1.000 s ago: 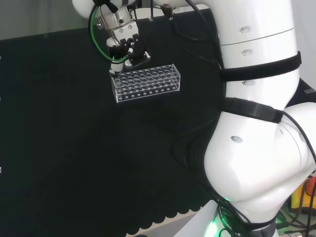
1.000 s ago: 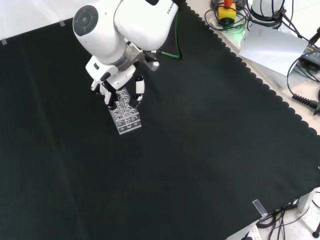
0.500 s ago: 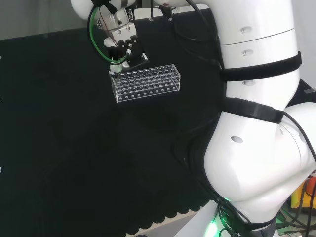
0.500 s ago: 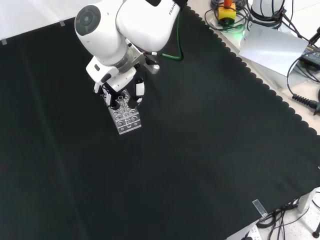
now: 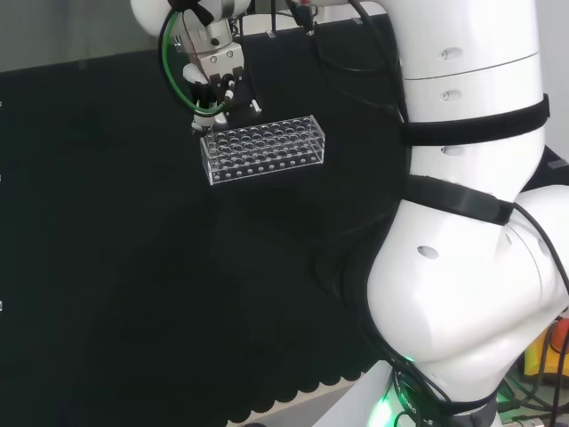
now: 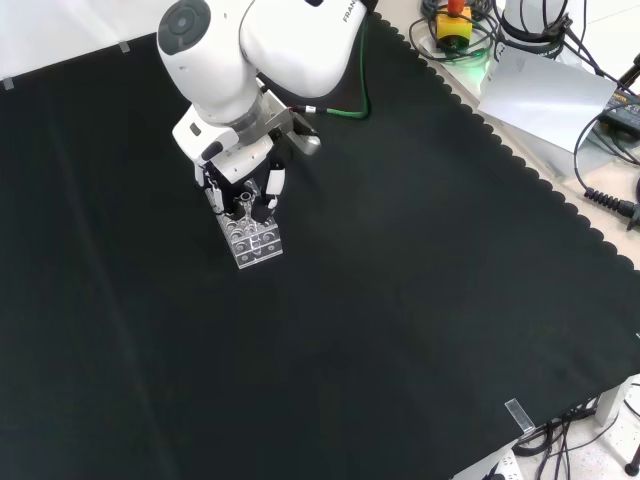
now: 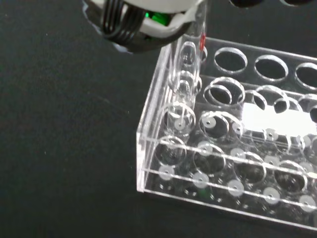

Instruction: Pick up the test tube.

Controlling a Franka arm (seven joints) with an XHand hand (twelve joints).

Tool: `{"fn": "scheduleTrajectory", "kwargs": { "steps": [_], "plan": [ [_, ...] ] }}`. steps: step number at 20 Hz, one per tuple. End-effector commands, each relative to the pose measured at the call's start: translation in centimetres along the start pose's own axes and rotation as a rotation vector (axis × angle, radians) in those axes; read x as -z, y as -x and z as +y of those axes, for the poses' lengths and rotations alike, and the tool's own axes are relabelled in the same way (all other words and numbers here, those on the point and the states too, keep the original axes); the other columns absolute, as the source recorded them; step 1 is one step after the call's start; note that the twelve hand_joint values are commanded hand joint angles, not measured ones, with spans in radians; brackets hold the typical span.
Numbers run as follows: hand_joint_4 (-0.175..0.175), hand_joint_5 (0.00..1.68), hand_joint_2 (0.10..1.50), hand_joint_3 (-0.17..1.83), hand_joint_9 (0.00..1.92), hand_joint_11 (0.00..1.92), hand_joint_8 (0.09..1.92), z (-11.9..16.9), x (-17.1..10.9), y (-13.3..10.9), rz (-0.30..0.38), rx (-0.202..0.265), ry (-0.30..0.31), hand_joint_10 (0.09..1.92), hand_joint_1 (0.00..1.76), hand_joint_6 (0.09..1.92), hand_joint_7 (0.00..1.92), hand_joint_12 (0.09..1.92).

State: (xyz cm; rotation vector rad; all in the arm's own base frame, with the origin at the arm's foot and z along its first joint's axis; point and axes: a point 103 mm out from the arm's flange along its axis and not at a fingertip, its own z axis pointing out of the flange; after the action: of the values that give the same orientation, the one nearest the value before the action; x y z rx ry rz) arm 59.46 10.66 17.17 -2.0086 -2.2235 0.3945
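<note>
Seen from the wrist, a clear test tube (image 7: 184, 69) stands partly raised in a corner hole of the clear rack (image 7: 233, 158), its top pinched by the hand (image 7: 143, 22). From the head view the hand (image 5: 216, 84), fingers curled, sits over the rack's (image 5: 263, 149) left end. In the front view, black cloth on the table (image 6: 400, 300) lies bare all round the rack (image 6: 252, 235).

The hand (image 6: 243, 180) hangs with curled fingers over the far end of a clear rack (image 6: 254, 238).
</note>
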Motion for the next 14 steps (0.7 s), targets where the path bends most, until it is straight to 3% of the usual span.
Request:
{"fn": "scheduleTrajectory", "kwargs": {
  "steps": [1, 7, 10, 14],
  "plan": [
    [-0.175, 1.41, 0.63, 0.61, 1.61, 1.25, 0.33, 0.1, 0.7, -1.3, -0.023, -0.005, 0.028, 0.45, 1.29, 0.37, 1.57, 0.92],
    [-0.175, 1.39, 0.54, 0.78, 1.64, 1.27, 0.45, 0.0, 1.2, -1.7, -0.027, 0.003, 0.02, 0.42, 1.33, 0.46, 1.45, 0.86],
    [-0.175, 1.32, 0.69, 0.56, 1.63, 1.25, 0.67, -0.2, 1.5, -1.5, -0.011, -0.004, 0.022, 0.43, 1.33, 0.31, 1.38, 0.87],
    [-0.175, 1.41, 0.54, 0.77, 1.64, 1.26, 0.45, -0.5, 1.9, -0.7, 0.004, -0.013, 0.024, 0.44, 1.33, 0.41, 1.46, 0.87]
  ]
}}
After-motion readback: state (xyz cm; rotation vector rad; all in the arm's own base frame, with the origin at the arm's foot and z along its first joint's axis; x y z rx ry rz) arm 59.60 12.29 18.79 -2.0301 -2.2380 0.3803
